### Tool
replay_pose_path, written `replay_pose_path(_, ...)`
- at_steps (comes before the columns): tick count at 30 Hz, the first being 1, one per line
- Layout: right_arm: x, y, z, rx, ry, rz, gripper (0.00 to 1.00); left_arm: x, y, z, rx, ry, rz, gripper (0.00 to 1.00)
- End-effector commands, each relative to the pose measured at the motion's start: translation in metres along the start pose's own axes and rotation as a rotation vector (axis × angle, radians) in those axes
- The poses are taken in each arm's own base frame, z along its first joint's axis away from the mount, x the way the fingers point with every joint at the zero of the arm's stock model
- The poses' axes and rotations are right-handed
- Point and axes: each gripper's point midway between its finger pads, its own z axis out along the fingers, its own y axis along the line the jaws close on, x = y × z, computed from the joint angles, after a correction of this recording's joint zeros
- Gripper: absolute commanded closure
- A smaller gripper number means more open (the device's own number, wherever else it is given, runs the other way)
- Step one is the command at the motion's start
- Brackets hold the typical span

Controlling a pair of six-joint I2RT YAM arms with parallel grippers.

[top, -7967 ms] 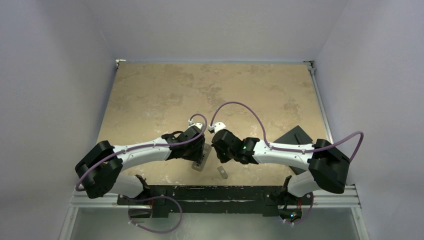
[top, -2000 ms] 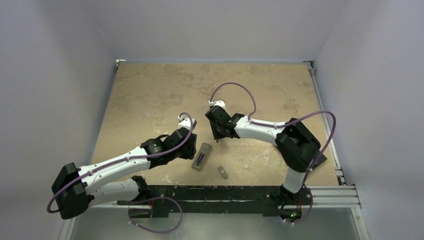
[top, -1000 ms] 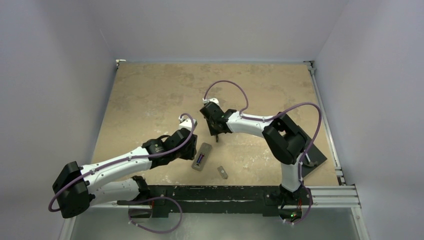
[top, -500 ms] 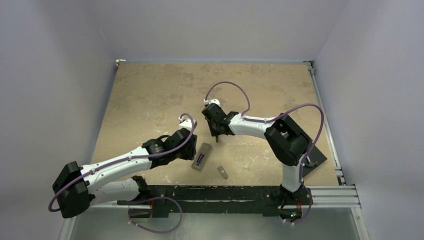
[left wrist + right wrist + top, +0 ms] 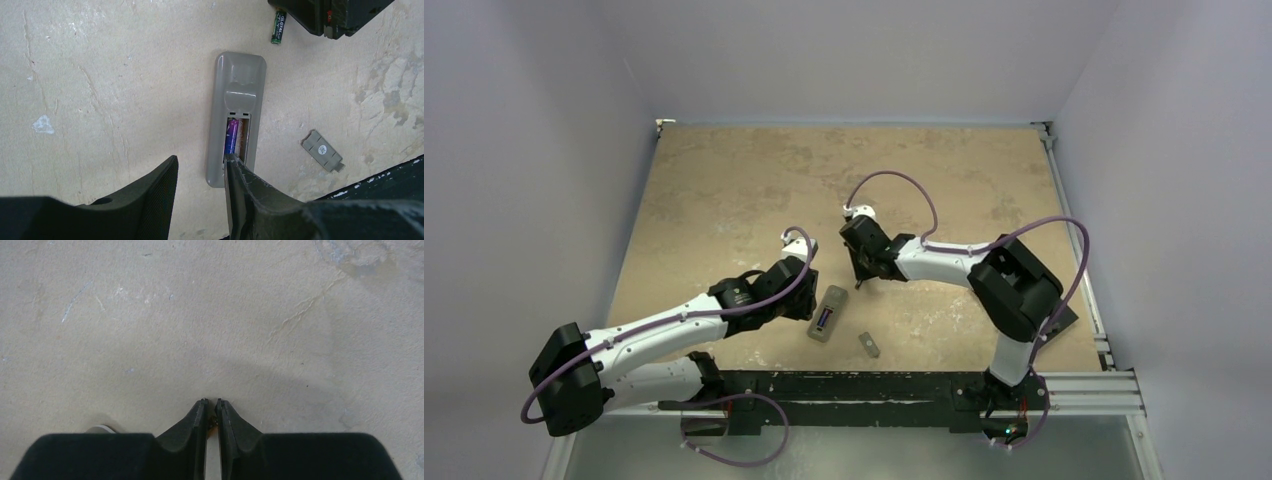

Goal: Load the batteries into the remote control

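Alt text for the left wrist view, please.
A grey remote control lies face down on the table, its recess open with a purple battery inside. The open left gripper hovers over its near end; a dark battery pokes from the right gripper at the top, and a grey cover lies apart.

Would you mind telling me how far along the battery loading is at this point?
Done: the purple battery sits in the recess of the remote control, which lies grey side up. In hand: the right gripper looks pinched on the dark battery, beyond the remote's far end. Left: the slot beside the purple one is empty, and the grey cover lies loose nearby. The left gripper is open, holding nothing.
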Motion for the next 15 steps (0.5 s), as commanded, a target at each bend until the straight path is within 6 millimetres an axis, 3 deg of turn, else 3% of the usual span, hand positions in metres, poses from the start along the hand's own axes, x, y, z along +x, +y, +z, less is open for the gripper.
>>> replay_pose_path(1, 0.033, -0.016, -0.005, 0.032, 0.084, -0.003, 0.81, -0.005, -0.005, -0.001, 0.014, -0.017, -0.018, 0.62)
replay_pose_path(15, 0.057, -0.016, -0.021, -0.042, 0.089, 0.042, 0.82, 0.004, -0.010, -0.001, 0.060, -0.001, -0.066, 0.62)
